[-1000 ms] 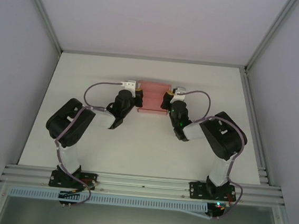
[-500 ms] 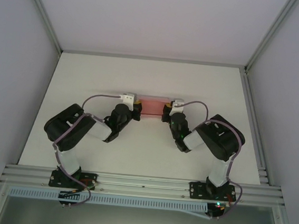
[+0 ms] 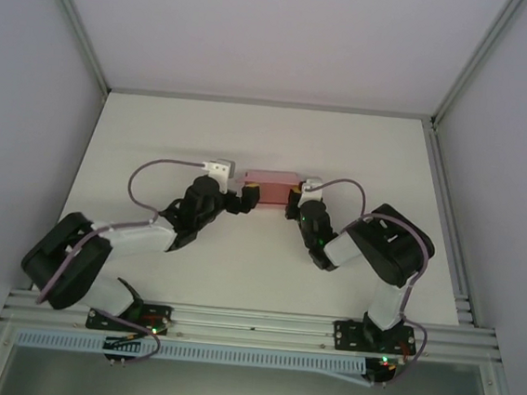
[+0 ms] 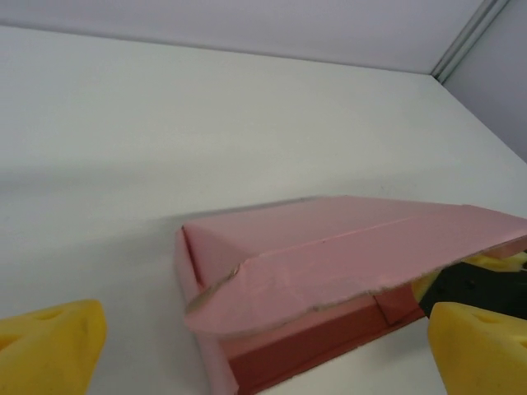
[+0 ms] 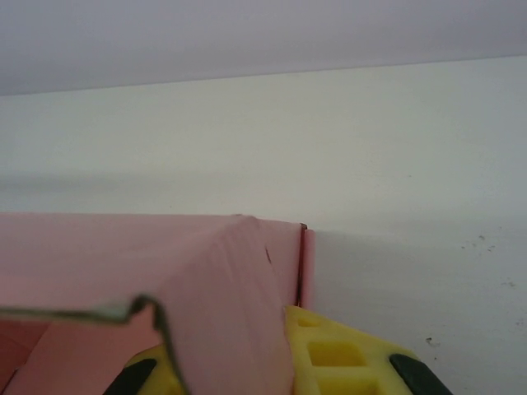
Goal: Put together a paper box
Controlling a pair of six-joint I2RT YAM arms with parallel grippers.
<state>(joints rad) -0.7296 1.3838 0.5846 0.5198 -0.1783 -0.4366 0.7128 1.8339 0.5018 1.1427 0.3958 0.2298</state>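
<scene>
Sitting on the white table (image 3: 238, 270) between the two arms' tips is the small pink thin-card paper box (image 3: 272, 180), towards the far half of the tabletop and roughly midway from left to right. From the left wrist camera the paper box (image 4: 313, 346) is a shallow rectangular tray with its lid flap (image 4: 346, 239) tilted over it, and the flap's near edge is ragged and lifted clear of the front wall.

The left gripper (image 3: 245, 199) is just beside the box's left end. In its own camera the left gripper (image 4: 263, 354) is spread wide, its yellow fingertips (image 4: 49, 346) at the two lower corners of the view, with the box between them and neither pad touching it; it holds nothing.

The right gripper (image 3: 293, 199) is at the box's right end. Its jaws are almost together, and in the right wrist view the right gripper (image 5: 243, 362) pinches the pink card (image 5: 123, 263) of that end between its yellow fingers (image 5: 338, 354).
</scene>
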